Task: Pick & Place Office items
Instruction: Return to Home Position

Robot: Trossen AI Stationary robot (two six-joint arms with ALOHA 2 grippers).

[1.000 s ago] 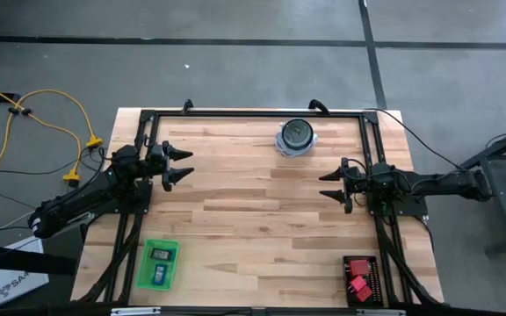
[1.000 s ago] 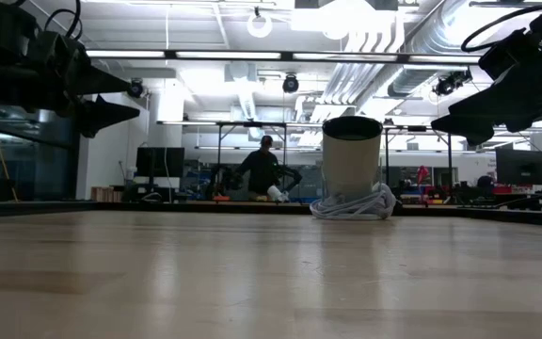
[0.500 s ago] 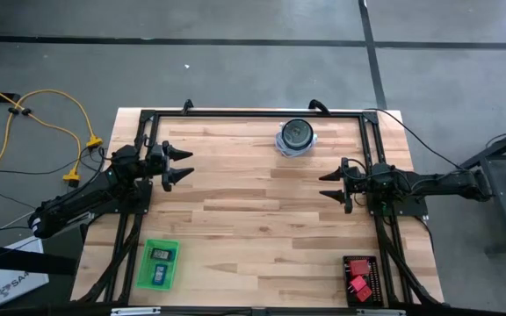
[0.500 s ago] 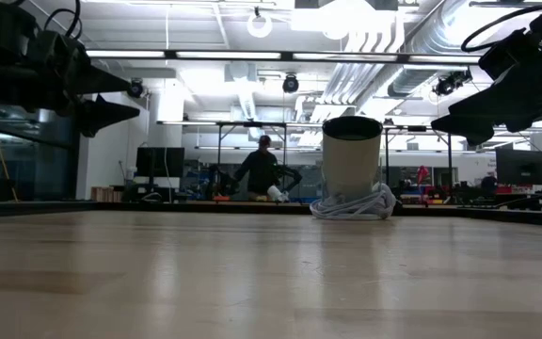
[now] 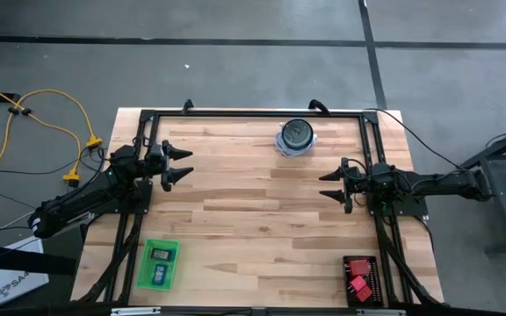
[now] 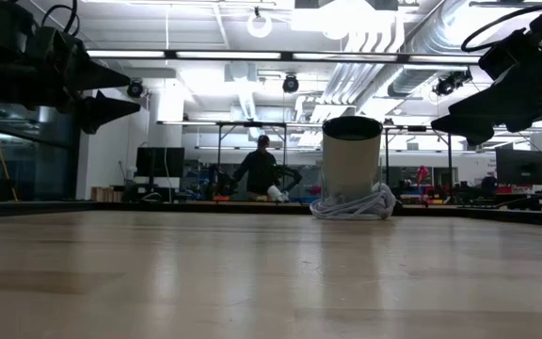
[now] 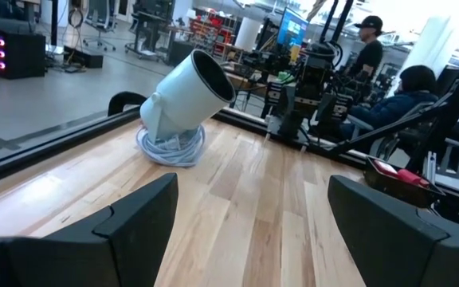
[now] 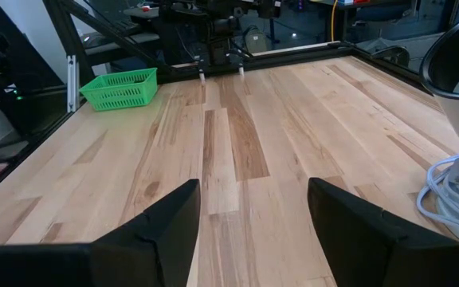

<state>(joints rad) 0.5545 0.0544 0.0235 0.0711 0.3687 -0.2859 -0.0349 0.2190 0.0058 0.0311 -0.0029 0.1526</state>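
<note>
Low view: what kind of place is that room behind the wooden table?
Probably a robotics lab or workshop: bare silver ceiling ducts, dark computer monitors near a standing person, and the robot's dark left arm and right arm above the light wooden table.

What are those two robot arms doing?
Nothing is being held right now. The left gripper and right gripper both hang open above the table. The black bin holds red pieces; the green bin holds dark and blue pieces. A white round device stands near the far edge.
</note>
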